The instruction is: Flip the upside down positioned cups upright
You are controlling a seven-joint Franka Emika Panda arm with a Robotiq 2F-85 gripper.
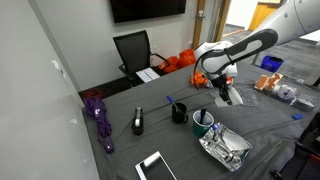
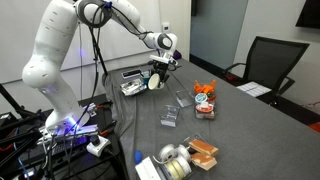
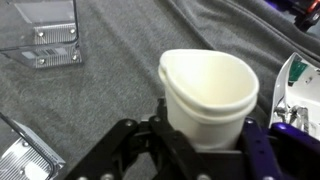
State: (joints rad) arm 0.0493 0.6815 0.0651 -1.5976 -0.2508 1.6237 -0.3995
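Observation:
A small plain white cup (image 3: 208,95) fills the middle of the wrist view with its open mouth turned toward the camera. My gripper (image 3: 205,138) is shut on it, one black finger (image 3: 140,140) on each side of its lower wall. In both exterior views the gripper (image 1: 222,86) (image 2: 160,72) hangs just above the grey table, and there the cup is small but can be made out. A black mug (image 1: 179,112) and a dark green mug (image 1: 203,121) stand upright nearer the front.
A metal tray (image 1: 226,148) with utensils lies by the green mug. A clear plastic box (image 3: 45,30) sits near the gripper, and one more (image 2: 183,98) (image 2: 168,118) lies further along. A purple umbrella (image 1: 98,116), a dark bottle (image 1: 138,121) and orange packets (image 2: 205,100) also lie on the table.

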